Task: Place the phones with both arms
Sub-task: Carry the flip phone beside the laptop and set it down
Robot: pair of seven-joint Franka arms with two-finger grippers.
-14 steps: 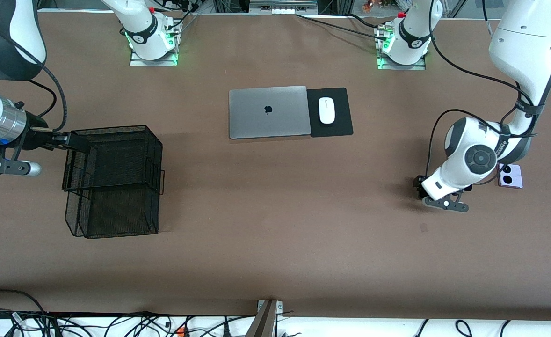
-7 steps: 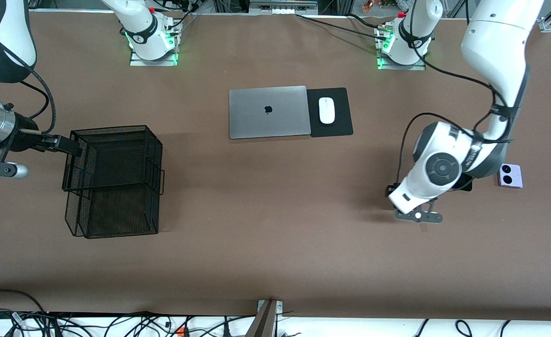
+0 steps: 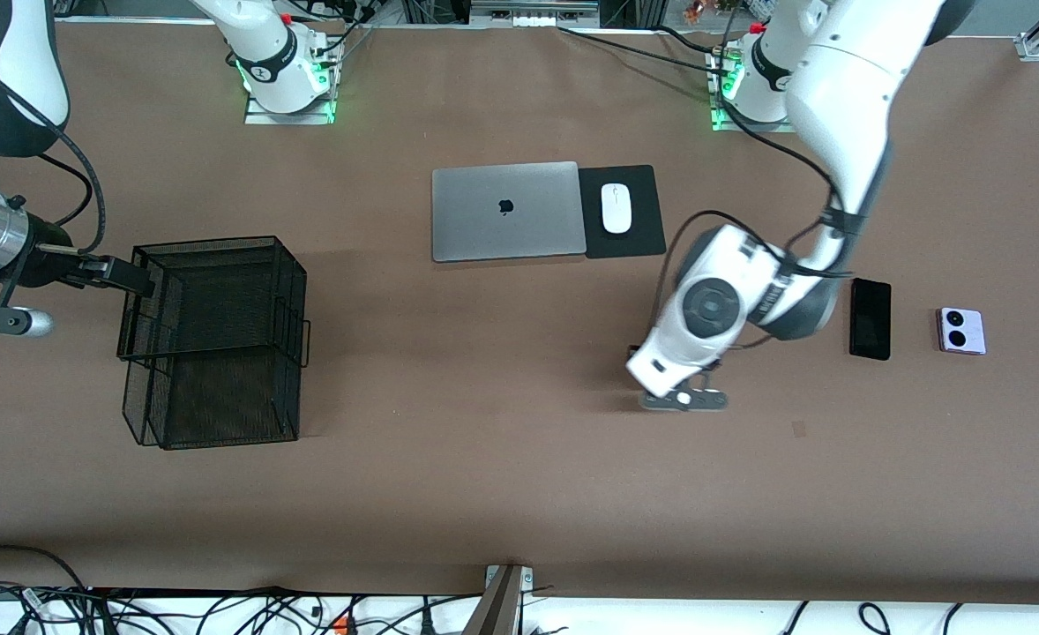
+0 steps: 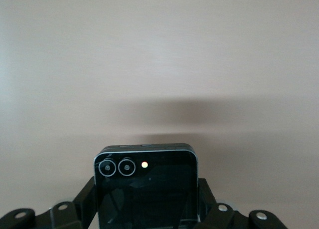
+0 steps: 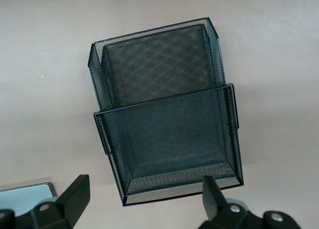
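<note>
My left gripper (image 3: 683, 397) is up over bare tabletop (image 3: 519, 494), between the mesh basket and the two phones lying at the left arm's end. In the left wrist view it is clamped on a square black folded phone (image 4: 145, 184), two camera rings and a small light at the phone's outer edge, fingers (image 4: 85, 199) pressed against both its sides. The phone juts out ahead of the fingertips over plain table.

Black mesh basket (image 3: 211, 339) sits toward the right arm's end, two-tiered, open top. My right gripper (image 3: 136, 275) hangs over the basket's rim on the side toward that end of the table; right wrist view shows the fingers (image 5: 75, 194) spread wide apart with nothing between them, the basket (image 5: 167, 114) directly under.

Long black slab phone (image 3: 870, 318) lies flat toward the left arm's end, just beside my left arm's elbow joint. Lavender square phone (image 3: 961, 331) with two black circles lies near it, closer to the table's end, apart from the slab.

Farther from the camera: closed silver laptop (image 3: 506, 210), black mouse pad (image 3: 621, 212) touching its edge, white mouse (image 3: 616, 208) on the pad.
</note>
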